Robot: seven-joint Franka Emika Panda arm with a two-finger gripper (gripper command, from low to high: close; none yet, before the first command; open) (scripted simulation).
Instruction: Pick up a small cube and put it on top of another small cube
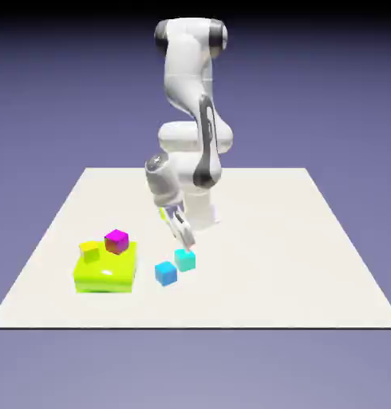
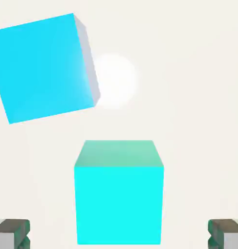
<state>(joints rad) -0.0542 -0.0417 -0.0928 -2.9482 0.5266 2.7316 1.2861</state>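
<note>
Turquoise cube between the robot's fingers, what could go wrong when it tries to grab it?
The sky-blue cube sits close beside the turquoise cube, so the open gripper might bump it coming down. If the fingertips close off-centre, the turquoise cube could twist or slip out.

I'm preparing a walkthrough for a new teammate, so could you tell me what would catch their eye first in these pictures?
Probably the white arm, bent low with its open gripper just above the turquoise cube, a sky-blue cube beside it. Next, the lime-green block at the exterior view's left, carrying a magenta cube and a yellow cube.
</note>
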